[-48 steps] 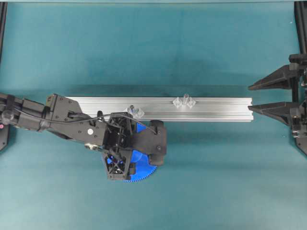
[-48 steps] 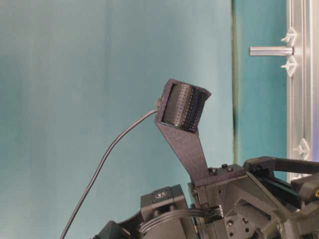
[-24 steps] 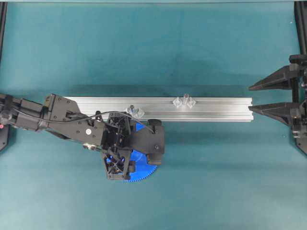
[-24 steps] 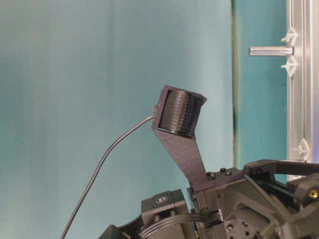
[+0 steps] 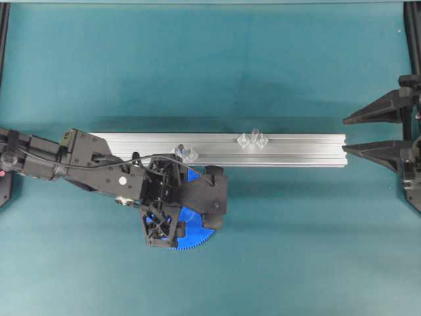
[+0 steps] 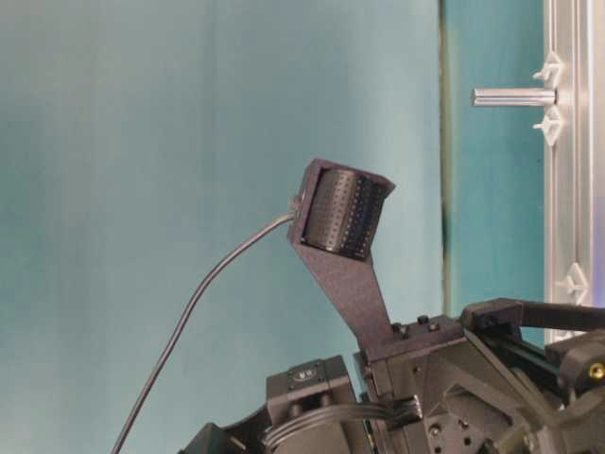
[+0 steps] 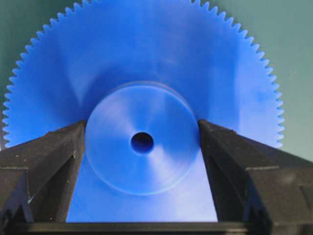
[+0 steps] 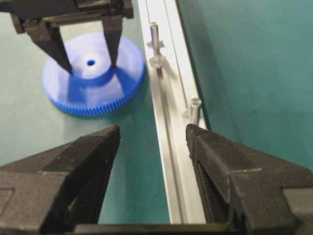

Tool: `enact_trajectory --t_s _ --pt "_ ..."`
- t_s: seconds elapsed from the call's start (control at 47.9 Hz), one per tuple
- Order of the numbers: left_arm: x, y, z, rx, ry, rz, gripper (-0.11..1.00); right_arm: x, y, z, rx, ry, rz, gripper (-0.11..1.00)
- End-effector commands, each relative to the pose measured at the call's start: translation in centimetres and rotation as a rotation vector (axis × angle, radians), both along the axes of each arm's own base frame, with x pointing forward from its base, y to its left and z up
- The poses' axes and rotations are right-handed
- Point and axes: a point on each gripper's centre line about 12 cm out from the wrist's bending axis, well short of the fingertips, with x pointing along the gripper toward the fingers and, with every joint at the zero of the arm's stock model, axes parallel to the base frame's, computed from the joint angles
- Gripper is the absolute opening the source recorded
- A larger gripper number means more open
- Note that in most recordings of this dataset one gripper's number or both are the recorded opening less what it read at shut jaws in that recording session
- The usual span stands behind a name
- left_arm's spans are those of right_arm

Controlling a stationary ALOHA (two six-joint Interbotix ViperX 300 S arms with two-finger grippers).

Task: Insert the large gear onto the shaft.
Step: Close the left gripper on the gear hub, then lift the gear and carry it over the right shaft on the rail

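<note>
The large gear (image 7: 142, 58), a bright-blue toothed disc, lies flat on the teal mat just in front of the rail; its rim (image 5: 197, 235) shows from under my left arm. My left gripper (image 7: 142, 129) points down over it, and its fingers (image 8: 113, 61) press both sides of the raised hub. Two thin pins stand on clear mounts on the rail: one shaft (image 5: 179, 151) right behind the gear, the other (image 5: 254, 134) further right. My right gripper (image 8: 152, 128) stands open and empty at the rail's right end (image 5: 345, 134).
The long aluminium rail (image 5: 296, 150) runs left to right across the middle of the mat. In the table-level view my left wrist's camera bracket (image 6: 345, 222) rises in front, with one pin (image 6: 515, 96) behind it. Dark frame posts stand at both side edges.
My left jaws have closed inward until they meet the gear's hub, and the wrist has shifted slightly. The gear and the right arm stay almost still.
</note>
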Motion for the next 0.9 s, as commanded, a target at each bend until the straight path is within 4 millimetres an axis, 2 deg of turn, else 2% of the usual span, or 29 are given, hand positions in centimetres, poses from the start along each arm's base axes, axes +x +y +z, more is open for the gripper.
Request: enact_trajectory --t_s 0.0,0.397,0.584,0.731,0.877 --pt "0.7 -0.4 2.5 -0.004 -0.069 -0.02 0.78 0.2 0.0 0.4 0.008 -0.013 -0.001 0.67" --pt "0.9 -0.4 6.2 -0.007 -0.131 -0.03 0.78 0.1 0.0 0.3 0.007 -0.014 -0.001 0.67" --pt "1.6 -0.3 8.6 0.002 -0.17 -0.05 0.78 0.1 0.0 0.3 0.008 -0.011 -0.001 0.67" --pt "2.6 0.6 11.0 0.039 -0.191 -0.093 0.78 0.0 0.1 0.1 0.008 -0.011 -0.001 0.67" --pt "3.7 2.4 13.4 0.094 -0.243 -0.143 0.78 0.0 0.1 0.2 0.007 -0.017 -0.001 0.67"
